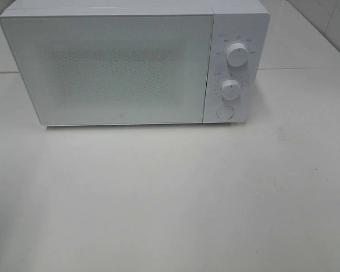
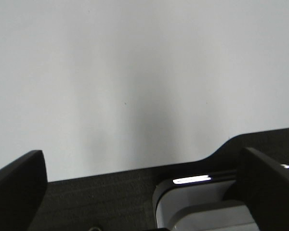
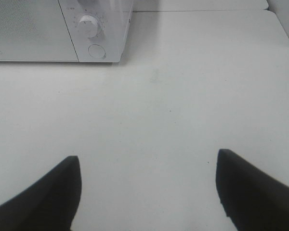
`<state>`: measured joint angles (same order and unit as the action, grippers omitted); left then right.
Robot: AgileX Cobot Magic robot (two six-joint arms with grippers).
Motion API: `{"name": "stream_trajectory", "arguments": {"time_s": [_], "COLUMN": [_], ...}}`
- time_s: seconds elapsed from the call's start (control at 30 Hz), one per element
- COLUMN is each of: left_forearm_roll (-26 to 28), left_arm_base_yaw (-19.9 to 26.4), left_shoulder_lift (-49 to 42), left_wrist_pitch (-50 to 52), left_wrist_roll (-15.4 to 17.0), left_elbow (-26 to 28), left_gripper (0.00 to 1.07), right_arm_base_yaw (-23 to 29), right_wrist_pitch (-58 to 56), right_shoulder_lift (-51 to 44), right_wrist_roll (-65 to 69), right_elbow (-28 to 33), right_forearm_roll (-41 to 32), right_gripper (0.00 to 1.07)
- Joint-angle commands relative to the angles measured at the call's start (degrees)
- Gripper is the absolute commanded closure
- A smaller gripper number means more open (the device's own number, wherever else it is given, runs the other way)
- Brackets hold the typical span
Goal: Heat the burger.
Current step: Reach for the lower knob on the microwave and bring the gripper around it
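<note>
white microwave (image 1: 107, 68) with door shut at back of our table (image 1: 170, 198), two dials and a round button on its right panel, burger not visible to us in any view, left gripper (image 2: 142, 159) spread wide, holding nothing, right gripper (image 3: 149, 159) also spread, holding nothing, above table near microwave

The microwave (image 1: 133, 62) stands at 12 o'clock and closes most of the far side of the table (image 1: 170, 198); its door (image 1: 102, 68) is shut, so no way leads inside. Two knobs (image 1: 237, 52) stick out of its front at about 1 o'clock, with a round button (image 1: 224, 112) under them. From 3 o'clock through 6 to 9 o'clock the table is flat and bare — a gripper can pass there freely. A strip of table is also free at 2 o'clock, just beside the microwave. Between the wide-apart fingers (image 3: 250, 192) of the right gripper (image 3: 148, 159) lies only bare table, well apart from the microwave.
</note>
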<state>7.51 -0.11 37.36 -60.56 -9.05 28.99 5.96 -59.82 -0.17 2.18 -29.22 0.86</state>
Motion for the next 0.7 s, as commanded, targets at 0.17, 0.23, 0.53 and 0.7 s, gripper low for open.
{"name": "stream_trajectory", "arguments": {"time_s": [0.17,0.23,0.53,0.7], "left_forearm_roll": [-0.29,-0.29,0.80,0.74], "left_arm_base_yaw": [0.29,0.29,0.29,1.03], "left_shoulder_lift": [-12.95,-15.07,-24.69,-29.74], "left_wrist_pitch": [1.03,1.03,1.20,1.20], "left_wrist_roll": [0.40,0.40,0.34,0.29], "left_elbow": [-0.52,-0.52,-0.52,-0.52], "left_gripper": [0.06,0.06,0.06,0.06], "right_arm_base_yaw": [-0.34,-0.34,-0.34,-0.34], "right_wrist_pitch": [0.52,0.52,0.52,0.52], "right_shoulder_lift": [-1.55,-1.55,-1.55,-1.55], "right_wrist_roll": [-0.63,-0.63,-0.63,-0.63], "right_elbow": [0.00,0.00,0.00,0.00], "right_forearm_roll": [0.00,0.00,0.00,0.00], "right_gripper": [0.32,0.32,0.32,0.32]}}
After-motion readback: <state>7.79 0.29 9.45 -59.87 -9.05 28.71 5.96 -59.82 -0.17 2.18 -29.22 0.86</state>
